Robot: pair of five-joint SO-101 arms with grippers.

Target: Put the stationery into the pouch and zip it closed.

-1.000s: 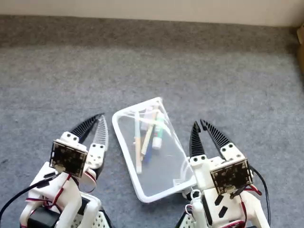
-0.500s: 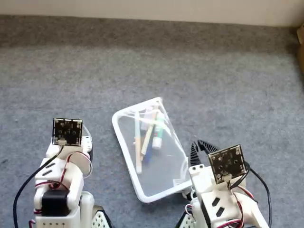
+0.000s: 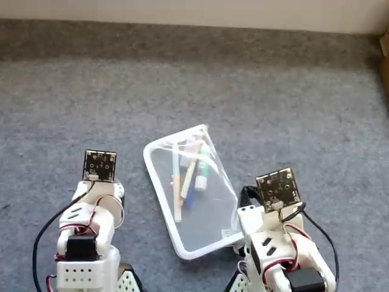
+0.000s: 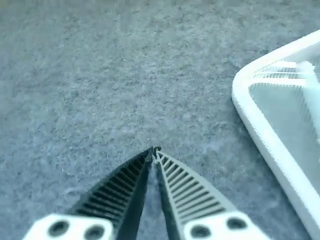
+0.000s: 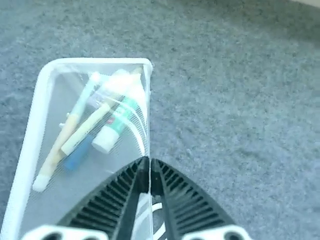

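High view has both arms folded back upright, where a second ago their jaws lay spread flat either side of the clear white-rimmed zip pouch (image 3: 200, 230). That pouch has not shifted: it lies mid-carpet, its long axis running from 11 to 5 o'clock, with the pastel pens and glue stick (image 3: 191, 173) inside at its 12 o'clock end. The left gripper (image 4: 154, 150) sits at the pouch's 8 o'clock, jaws pressed tip to tip on nothing. The right gripper (image 5: 149, 161) sits at 4 o'clock, likewise closed and empty. This retreat reads as the job being finished, though whether the zip is fully run home I cannot tell. The grey carpet (image 3: 273, 91) lies open from 9 through 12 to 3 o'clock, bounded by a pale strip (image 3: 194, 12) at 12; the tightest room is between the arm bases at 6 o'clock.
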